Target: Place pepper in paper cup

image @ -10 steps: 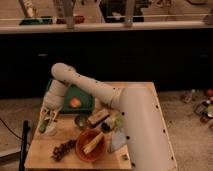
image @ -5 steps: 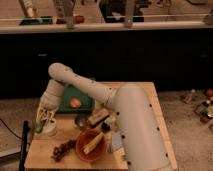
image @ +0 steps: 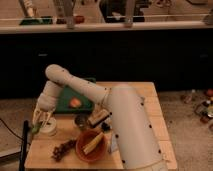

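The gripper (image: 44,119) is held low over the paper cup (image: 48,129) at the left edge of the wooden table (image: 150,107); it is closed; a green sliver, seemingly the pepper (image: 36,128), is seen just beside the cup's left rim; a green tray (image: 67,100) lies behind.

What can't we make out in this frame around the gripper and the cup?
- Gripper, camera view: it sits over the short white paper cup at the table's left edge; blur hides what it holds.
- Slim green pepper: a green sliver beside the cup may be it; too small to confirm.
- Cup interior: blocked by the gripper.
- Wooden table, right half: covered by the white arm.
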You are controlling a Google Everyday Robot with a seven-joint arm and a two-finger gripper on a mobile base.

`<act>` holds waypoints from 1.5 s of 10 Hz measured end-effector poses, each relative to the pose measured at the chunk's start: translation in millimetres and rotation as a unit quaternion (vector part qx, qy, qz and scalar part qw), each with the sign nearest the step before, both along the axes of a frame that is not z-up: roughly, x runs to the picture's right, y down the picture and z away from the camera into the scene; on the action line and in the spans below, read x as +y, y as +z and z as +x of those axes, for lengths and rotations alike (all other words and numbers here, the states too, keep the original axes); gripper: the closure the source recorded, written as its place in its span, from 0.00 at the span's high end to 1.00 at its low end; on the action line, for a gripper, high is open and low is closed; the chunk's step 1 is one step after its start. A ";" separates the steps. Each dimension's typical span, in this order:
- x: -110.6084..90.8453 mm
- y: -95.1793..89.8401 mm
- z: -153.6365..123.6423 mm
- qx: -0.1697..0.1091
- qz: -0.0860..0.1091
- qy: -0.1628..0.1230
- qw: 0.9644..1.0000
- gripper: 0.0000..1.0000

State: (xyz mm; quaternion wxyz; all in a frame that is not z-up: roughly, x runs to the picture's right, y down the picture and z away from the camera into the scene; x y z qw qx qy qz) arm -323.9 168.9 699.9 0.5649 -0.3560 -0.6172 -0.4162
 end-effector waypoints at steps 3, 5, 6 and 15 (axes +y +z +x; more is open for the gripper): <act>3.8 2.5 1.9 0.004 -0.010 0.005 1.000 0.00; 4.2 4.6 3.2 0.006 -0.011 0.009 1.000 0.00; 4.3 7.2 5.3 0.007 -0.011 0.012 1.000 0.00; 4.0 20.4 17.6 0.008 -0.012 0.039 0.999 0.78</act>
